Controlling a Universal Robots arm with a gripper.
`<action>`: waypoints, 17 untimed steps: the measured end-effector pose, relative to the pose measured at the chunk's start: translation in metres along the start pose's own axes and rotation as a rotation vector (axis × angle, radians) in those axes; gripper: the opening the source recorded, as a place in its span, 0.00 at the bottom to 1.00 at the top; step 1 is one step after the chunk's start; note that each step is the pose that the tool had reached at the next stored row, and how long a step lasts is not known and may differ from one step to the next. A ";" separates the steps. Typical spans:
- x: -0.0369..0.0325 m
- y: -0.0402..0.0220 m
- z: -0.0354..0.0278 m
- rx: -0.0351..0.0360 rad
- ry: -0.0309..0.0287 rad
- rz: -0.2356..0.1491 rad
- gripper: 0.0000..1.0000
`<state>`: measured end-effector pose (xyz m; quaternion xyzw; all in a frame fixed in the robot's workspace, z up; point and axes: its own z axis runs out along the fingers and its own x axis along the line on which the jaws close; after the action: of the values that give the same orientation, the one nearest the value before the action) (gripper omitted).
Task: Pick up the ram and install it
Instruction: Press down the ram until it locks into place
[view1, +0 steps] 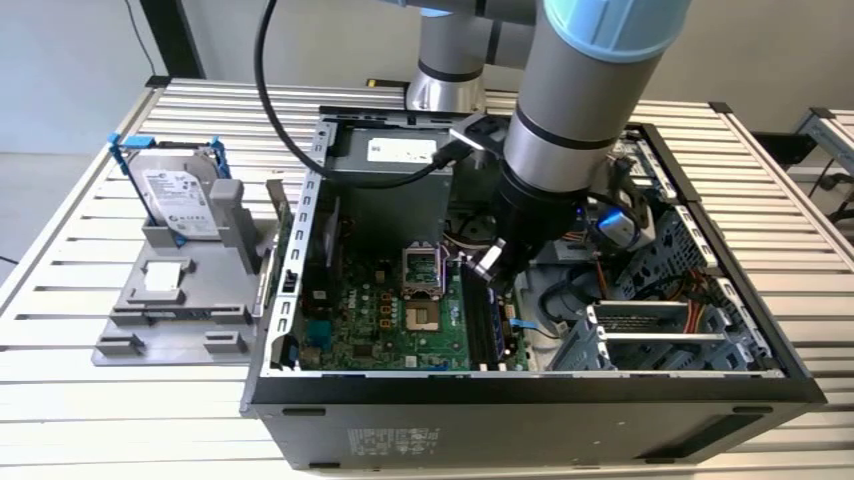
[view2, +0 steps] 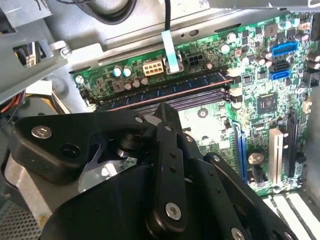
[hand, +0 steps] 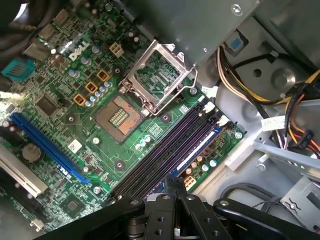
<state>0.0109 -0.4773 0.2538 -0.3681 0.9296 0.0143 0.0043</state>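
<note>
My black two-finger gripper (view1: 487, 262) hangs inside the open black desktop computer case (view1: 534, 392), low over the green motherboard (hand: 55, 107), right above the memory slots. That's the reason for the steep, straight-down reach: the slots only take a stick pushed in vertically.

Finger state: in both wrist views my tips (hand: 175, 184) sit drawn together with barely a seam between them, and I see nothing clamped there. So they're closed and empty, as far as the pictures show.

The ram, a long slim dark circuit-board stick with bluish chips (view2: 165, 91), stands on edge in the slot row nearest the board's edge, between the end latches, not in my grip. It looks level along its length, so I judge it seated or close to it. I can't confirm the latches.

The neighbouring dark purple-black empty memory slots (hand: 162, 150) lie parallel just beside it, towards the open silver processor socket (hand: 122, 116).
</note>
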 end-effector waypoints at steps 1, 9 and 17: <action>0.0000 0.0000 -0.0001 -0.0001 0.0004 -0.010 0.00; -0.0003 -0.0002 -0.0002 -0.0020 0.0020 -0.094 0.00; -0.0003 -0.0003 -0.0003 -0.0051 0.0007 -0.190 0.00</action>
<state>0.0113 -0.4773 0.2541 -0.4547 0.8905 0.0160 0.0044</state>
